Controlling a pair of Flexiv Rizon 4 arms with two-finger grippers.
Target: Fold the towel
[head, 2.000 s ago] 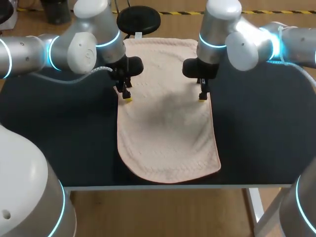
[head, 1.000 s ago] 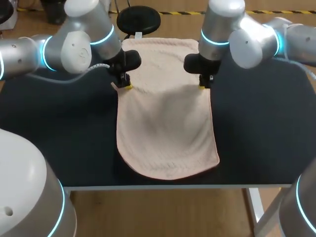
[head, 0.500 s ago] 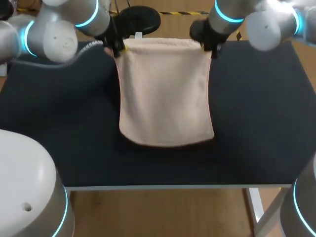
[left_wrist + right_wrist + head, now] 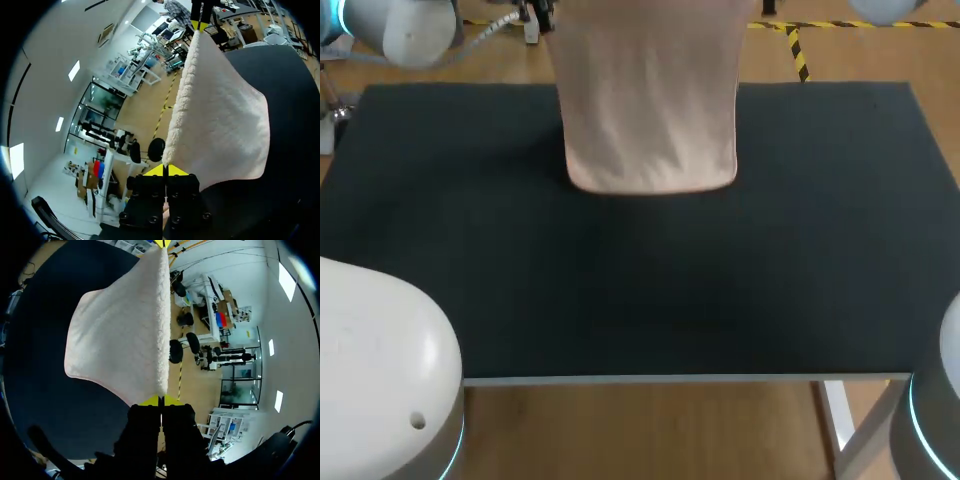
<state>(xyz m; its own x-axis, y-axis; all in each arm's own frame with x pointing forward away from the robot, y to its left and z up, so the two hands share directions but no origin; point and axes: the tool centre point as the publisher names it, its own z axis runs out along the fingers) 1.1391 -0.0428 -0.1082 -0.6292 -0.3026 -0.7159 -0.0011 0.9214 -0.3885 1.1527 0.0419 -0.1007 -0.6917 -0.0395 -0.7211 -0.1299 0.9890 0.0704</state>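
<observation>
Left tool (image 4: 165, 169) is clamped on one top corner of the pale pink towel (image 4: 650, 100), and right tool (image 4: 161, 400) is clamped on the other corner. Towel hangs stretched between them over the far side of the black tabletop (image 4: 640, 290); can't tell if its bottom edge touches.

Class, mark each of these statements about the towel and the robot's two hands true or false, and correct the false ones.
1. The left hand is shut on a corner of the pale pink terry towel. True.
2. The towel lies flat on the black table. False: it hangs from the two hands by its upper edge.
3. The right hand is open, clear of the towel. False: it is shut on the towel's other upper corner.
4. The towel's upper edge runs from one hand to the other. True.
</observation>
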